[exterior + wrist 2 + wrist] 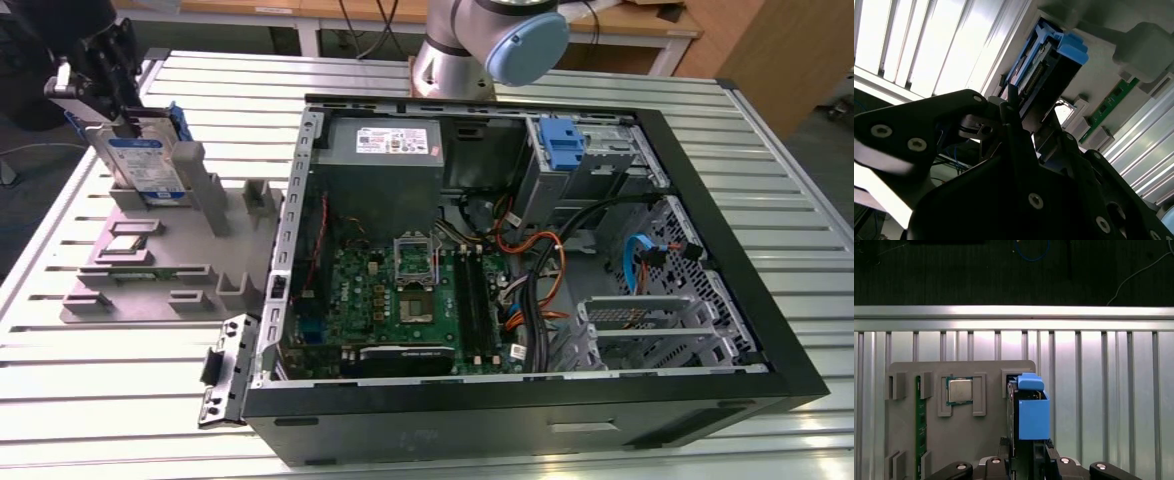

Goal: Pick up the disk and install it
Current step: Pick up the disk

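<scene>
Gripper (1028, 449) nearest us, fingers clamped on the disk (1033, 415), upright in grey holder (989, 437); exterior view gives us computer case (534, 420) alongside, open-topped

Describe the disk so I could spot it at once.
Beside the open computer case, on the exterior view's left, lies a grey holder. The disk stands on edge at its far end: silver, blue-framed, white-and-blue label, unlike the flat chip and green strip.

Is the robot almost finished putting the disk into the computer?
Not nearly. Nothing looks done yet: the disk stands upright in the grey holder, outside the open computer case. In hand: the end effector is right at the disk's blue-framed end. Left: lifting it out and installing it.
</scene>
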